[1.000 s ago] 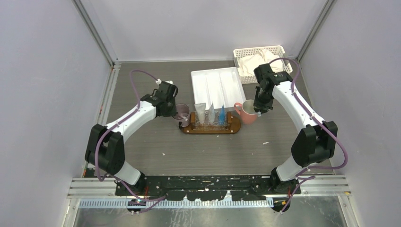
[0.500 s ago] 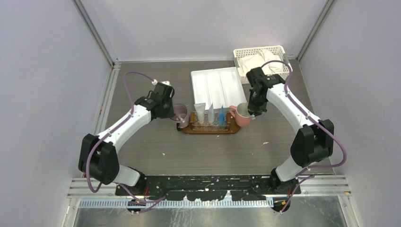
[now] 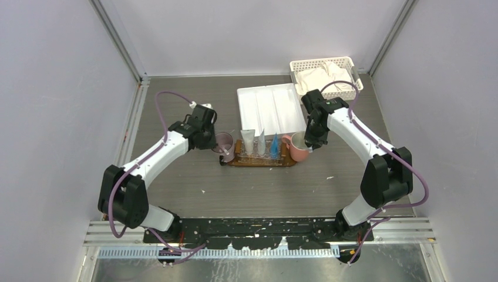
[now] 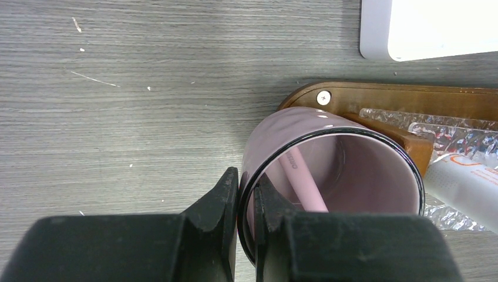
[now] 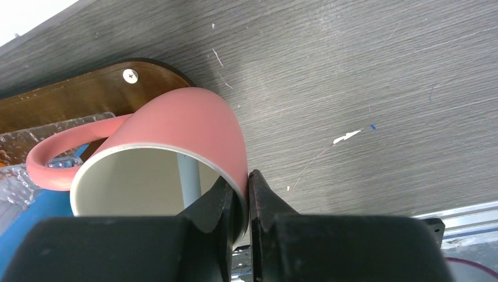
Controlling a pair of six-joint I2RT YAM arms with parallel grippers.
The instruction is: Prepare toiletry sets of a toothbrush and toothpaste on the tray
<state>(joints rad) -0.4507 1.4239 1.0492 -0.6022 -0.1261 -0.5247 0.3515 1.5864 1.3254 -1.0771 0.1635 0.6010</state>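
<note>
Left hand (image 4: 246, 187) is pinching a mauve mug (image 4: 288, 130) holding a toothbrush (image 4: 304, 183); right hand (image 5: 241, 191) is pinching a salmon mug (image 5: 191, 120).

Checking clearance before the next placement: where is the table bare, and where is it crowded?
Free: the table strip between wooden tray and near edge; the corner left of the white divided tray. Crowded: the wooden tray, tubes on it, left pincer gripping a mauve mug and right pincer a pink mug at its ends.
</note>
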